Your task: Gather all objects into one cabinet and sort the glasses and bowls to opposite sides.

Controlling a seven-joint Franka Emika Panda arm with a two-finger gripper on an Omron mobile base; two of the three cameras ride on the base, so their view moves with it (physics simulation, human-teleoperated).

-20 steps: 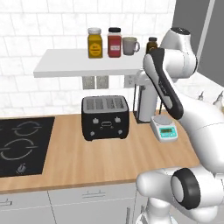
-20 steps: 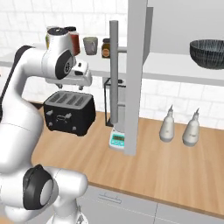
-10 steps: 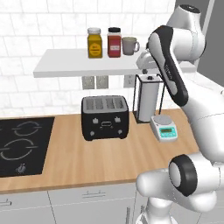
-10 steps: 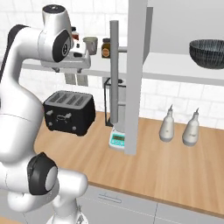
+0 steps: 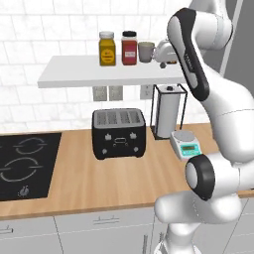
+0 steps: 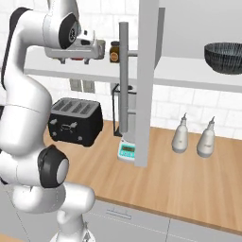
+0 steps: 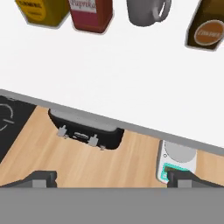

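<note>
In the left base view we see the gripper (image 5: 162, 53) raised to the level of the white shelf (image 5: 74, 74), just right of the grey-brown mug (image 5: 146, 51) that stands beside the red jar (image 5: 129, 48) and the yellow jar (image 5: 107, 48); the mug lies to the claw's left, close but not touching as far as we can tell. Half a second ago the hand was lower, near the paper towel holder (image 5: 166, 115), so the arm has lifted towards the shelf. In the right base view the gripper (image 6: 79, 51) sits level with the shelf edge, left of the open light grey cabinet door (image 6: 146, 80), while the dark bowl (image 6: 226, 57) rests on the cabinet shelf board well to the right (the place we judge the mug must go). In the hand view the fingertips (image 7: 43, 179) stand wide apart with nothing between them; the mug (image 7: 146, 11) is upright ahead, its handle turned right, next to a brown bottle (image 7: 209, 26), and we judge a forward reach comes next.
</note>
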